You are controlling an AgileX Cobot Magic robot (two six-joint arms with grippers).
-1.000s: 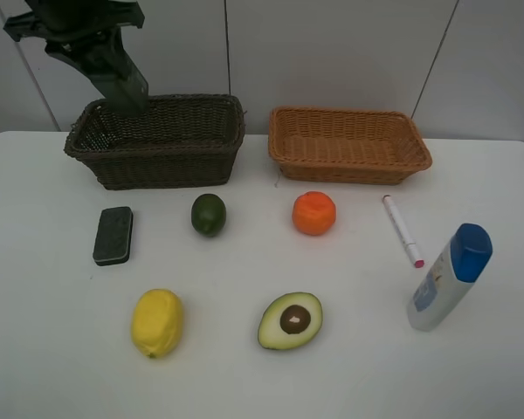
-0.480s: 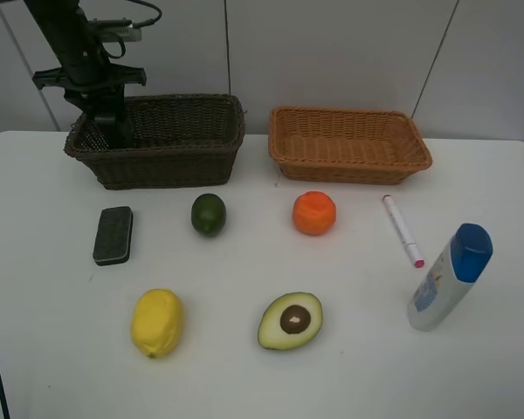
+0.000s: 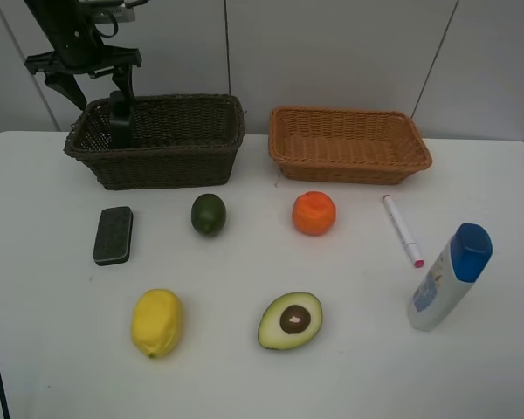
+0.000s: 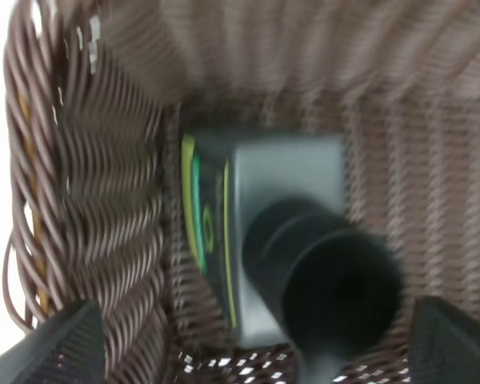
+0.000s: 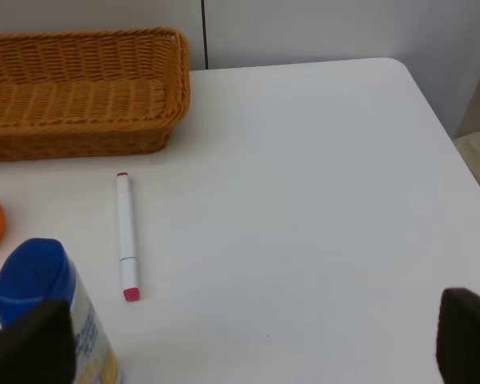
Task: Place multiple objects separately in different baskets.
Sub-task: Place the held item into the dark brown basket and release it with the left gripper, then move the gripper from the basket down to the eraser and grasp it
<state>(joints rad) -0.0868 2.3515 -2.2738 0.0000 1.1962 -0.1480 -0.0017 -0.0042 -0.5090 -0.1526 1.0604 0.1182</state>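
Front row: lemon [image 3: 157, 322], halved avocado [image 3: 290, 320] cut face up, and white blue-capped bottle [image 3: 450, 277] standing at the right – all on the table, untouched.
Middle row: dark rectangular pad [image 3: 113, 235], lime [image 3: 208, 214], orange [image 3: 314, 213], white pink-tipped pen [image 3: 403, 230] lying flat near the white bottle.
Right gripper [image 5: 248, 344]: fingers spread wide, nothing between them; it looks down on the pen and the blue cap.
Light basket [image 3: 349, 170]: holds nothing that I can see.
Dark basket [image 3: 170, 166]: dark green pump bottle [image 3: 120, 122] stands inside at its left end, close to the end wall, upright or nearly so.
Left gripper [image 3: 94, 85]: above that end of the basket, claw apart – the wrist view shows a fingertip on either side of the bottle, neither touching it.
Step in hand, as I judge it: getting the claw clear of the placed bottle.
Doing it well: rise straight up with the fingers kept wide, so neither tip catches the pump head or the woven rim; a sideways drift could topple the bottle.
Tally: one of eight in a basket, seven to go.
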